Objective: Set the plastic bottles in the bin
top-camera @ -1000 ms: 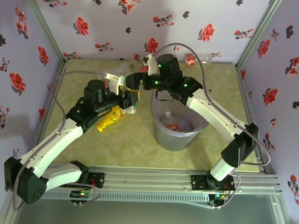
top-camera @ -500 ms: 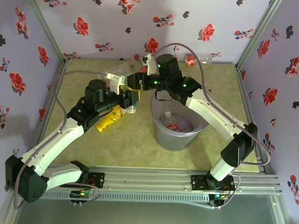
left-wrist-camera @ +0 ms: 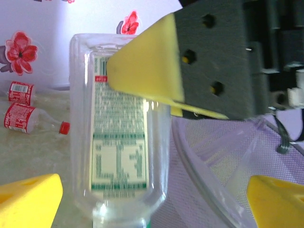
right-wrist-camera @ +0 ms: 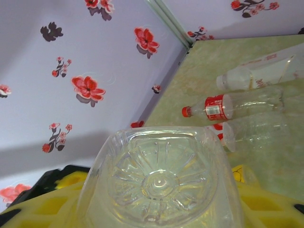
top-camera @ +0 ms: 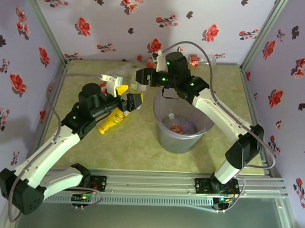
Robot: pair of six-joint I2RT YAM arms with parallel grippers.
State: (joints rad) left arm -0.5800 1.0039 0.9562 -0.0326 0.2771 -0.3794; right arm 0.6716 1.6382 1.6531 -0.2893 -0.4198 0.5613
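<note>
You have one bin (top-camera: 184, 142). Count one yellow bottle (top-camera: 111, 121) on the table (top-camera: 141, 148), one clear bottle (right-wrist-camera: 161, 185) raised off it, and at least one white-capped bottle (top-camera: 173, 125) inside the bin; whether more lie in there you can't tell. Near the table's far edge lie several others, among them a whitish bottle (right-wrist-camera: 256, 73), a red-labelled bottle (right-wrist-camera: 223, 107) and a see-through bottle (right-wrist-camera: 259, 129).

The mottled green surface (top-camera: 136, 143) is carrying the grey bin (top-camera: 184, 145), which is standing upright right of centre. A yellow bottle (top-camera: 110, 122) is lying on its side left of the bin, apart from it. Several clear bottles (top-camera: 120, 71) are lying together toward the far left corner, among them a red-capped bottle (right-wrist-camera: 216, 107). A small red-labelled bottle (top-camera: 195, 60) is lying along the far edge.
</note>
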